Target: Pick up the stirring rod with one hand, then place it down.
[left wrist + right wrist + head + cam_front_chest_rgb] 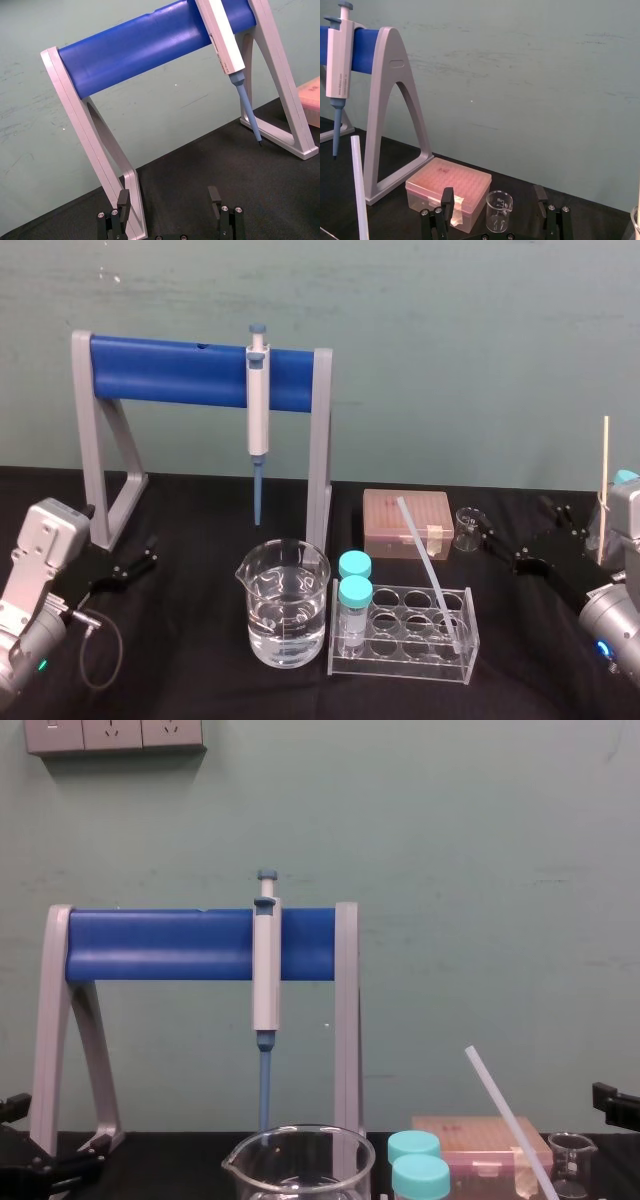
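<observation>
1 stirring rod [429, 570], 1 pipette [259, 405], 1 stand [170, 371], 2 beakers [284, 605] [467, 529], 2 capped tubes [354, 565] [355, 594], 1 rack [400, 660], 1 tip box [383, 526].

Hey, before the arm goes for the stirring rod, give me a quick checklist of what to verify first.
1. Stirring rod in sight, leaning in the tube rack: ok.
2. Right claw open and empty: ok.
3. Left claw open, parked beside the pipette stand: ok.
4. Right claw's way to the rod: small beaker sits just ahead of it: not ok.
5. Rod's lower end loose in its rack well: cannot tell.
</observation>
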Available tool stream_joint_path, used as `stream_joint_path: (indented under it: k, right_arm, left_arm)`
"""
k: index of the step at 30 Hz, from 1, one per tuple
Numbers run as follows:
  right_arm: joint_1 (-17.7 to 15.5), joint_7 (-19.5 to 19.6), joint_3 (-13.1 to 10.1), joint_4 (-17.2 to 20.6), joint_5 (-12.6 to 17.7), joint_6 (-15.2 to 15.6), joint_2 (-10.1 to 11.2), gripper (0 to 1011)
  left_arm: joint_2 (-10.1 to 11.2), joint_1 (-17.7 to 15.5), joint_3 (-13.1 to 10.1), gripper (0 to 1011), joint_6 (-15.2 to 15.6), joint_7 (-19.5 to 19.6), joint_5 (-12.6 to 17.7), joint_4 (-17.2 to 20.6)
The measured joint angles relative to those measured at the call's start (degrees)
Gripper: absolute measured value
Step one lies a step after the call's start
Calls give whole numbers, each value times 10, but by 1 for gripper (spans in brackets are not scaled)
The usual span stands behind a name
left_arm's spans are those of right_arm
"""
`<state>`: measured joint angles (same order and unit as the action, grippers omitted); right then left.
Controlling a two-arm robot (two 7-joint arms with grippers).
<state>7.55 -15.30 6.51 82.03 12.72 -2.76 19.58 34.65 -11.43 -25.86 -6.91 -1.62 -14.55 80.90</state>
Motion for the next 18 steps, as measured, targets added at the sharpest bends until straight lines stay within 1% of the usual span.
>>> stream_joint_path:
  k: [18]
  right_arm:
    - [0,0,1,1,1,-2,0,1003]
  left_arm:
    - [0,0,0,1000,0,0,0,0]
